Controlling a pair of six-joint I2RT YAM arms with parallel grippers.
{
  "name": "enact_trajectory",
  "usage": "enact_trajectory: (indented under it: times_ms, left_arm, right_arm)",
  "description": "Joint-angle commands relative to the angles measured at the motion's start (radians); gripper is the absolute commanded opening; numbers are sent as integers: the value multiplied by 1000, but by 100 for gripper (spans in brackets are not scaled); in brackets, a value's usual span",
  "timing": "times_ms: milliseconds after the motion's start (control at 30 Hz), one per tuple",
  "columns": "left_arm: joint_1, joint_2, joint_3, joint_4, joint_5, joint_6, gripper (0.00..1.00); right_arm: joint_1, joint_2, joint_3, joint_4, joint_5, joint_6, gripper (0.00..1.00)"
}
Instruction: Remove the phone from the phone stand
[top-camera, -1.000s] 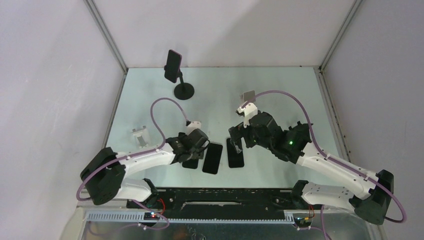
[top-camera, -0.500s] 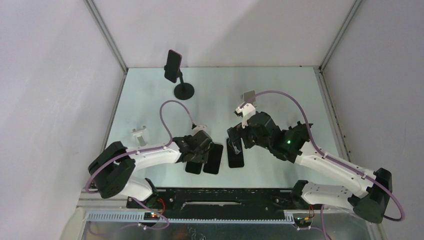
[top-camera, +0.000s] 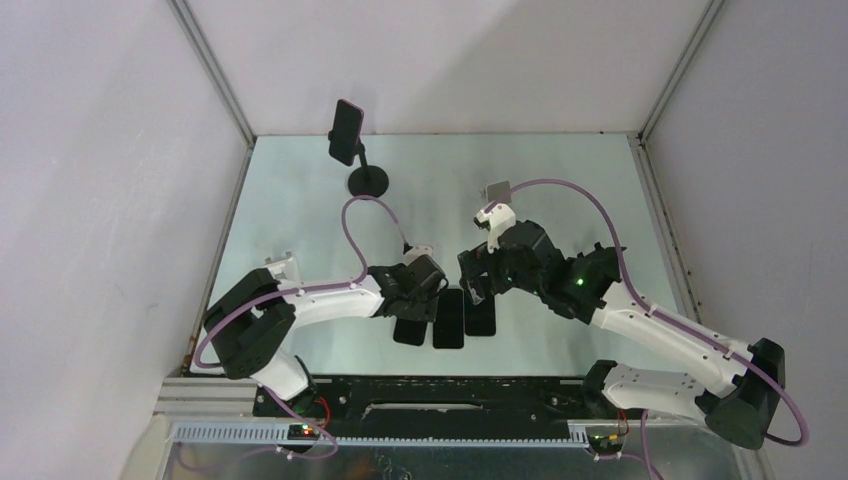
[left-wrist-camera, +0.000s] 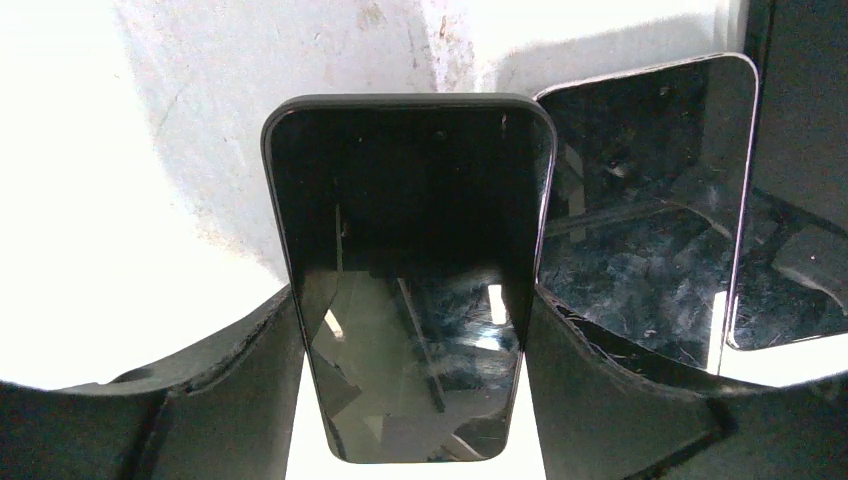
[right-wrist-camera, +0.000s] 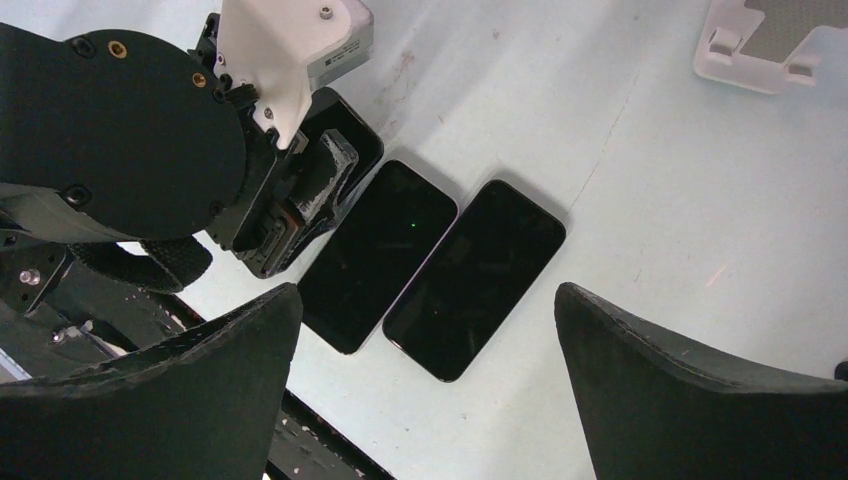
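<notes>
A dark phone (top-camera: 346, 131) stands clamped upright on the black phone stand (top-camera: 368, 183) at the back left, far from both grippers. Three more dark phones lie flat side by side near the front. My left gripper (top-camera: 413, 302) is shut on the sides of the leftmost one (left-wrist-camera: 410, 250), which lies on the table; its fingers (left-wrist-camera: 220, 400) press both long edges. That phone is close to, but not touching, the middle phone (top-camera: 449, 318). My right gripper (right-wrist-camera: 428, 300) is wide open and empty, hovering above the middle phone (right-wrist-camera: 380, 255) and the right phone (right-wrist-camera: 475, 275).
A small white holder (top-camera: 283, 268) sits at the left, behind the left arm. Another small white and grey holder (top-camera: 497, 190) stands behind the right arm and shows in the right wrist view (right-wrist-camera: 775, 40). Walls enclose the table on three sides.
My left gripper has slid to the right with its phone, pushing the middle phone against the right one. The right gripper has barely moved. The phone on the stand has not moved.
</notes>
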Motion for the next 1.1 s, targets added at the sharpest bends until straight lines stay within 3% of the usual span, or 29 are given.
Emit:
enact_trajectory:
  times_ms: [0,233,367,433,767,900,1067]
  left_arm:
    - [-8,2,50,30,8,-51,0]
    - [-3,-2,26,-2,-16,-109,1]
    - [-3,-6,-29,27,-2,-175,10]
    - [-3,-5,-53,53,15,-198,19]
    - [-3,27,-73,81,43,-201,50]
    - [-4,32,-77,79,42,-198,56]
    - [-4,32,-80,60,30,-192,56]
  right_arm:
    - [-9,-31,5,-3,9,14,99]
    - [-30,-44,4,-24,16,22,99]
    - [-35,-38,5,-27,12,27,99]
    - [-35,-37,5,-28,9,26,99]
    - [-34,-29,5,-31,4,22,99]
    - [-34,-28,5,-36,6,20,99]
    - [-35,-24,5,-39,9,18,99]
